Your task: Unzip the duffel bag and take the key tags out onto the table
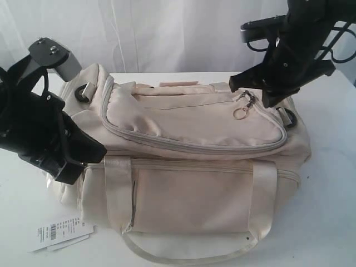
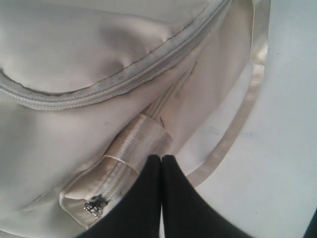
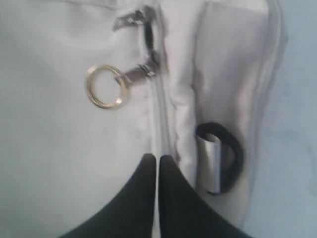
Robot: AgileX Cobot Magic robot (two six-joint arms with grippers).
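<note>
A white table (image 1: 334, 222) spans the frame. A cream duffel bag (image 1: 194, 189) sits on it at centre. A white barcode label (image 1: 58, 232) lies at lower left, just beside the bag.

Duffel bag (image 1: 194, 183) interior hidden under closed top zipper (image 1: 183, 146); bag's left end behind left arm (image 1: 39, 133). Barcode label (image 1: 55, 232) print too small to read.

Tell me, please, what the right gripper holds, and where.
Cannot tell: the right gripper, jaws shut, moves over the duffel bag zipper, clear of the ring pull.
</note>
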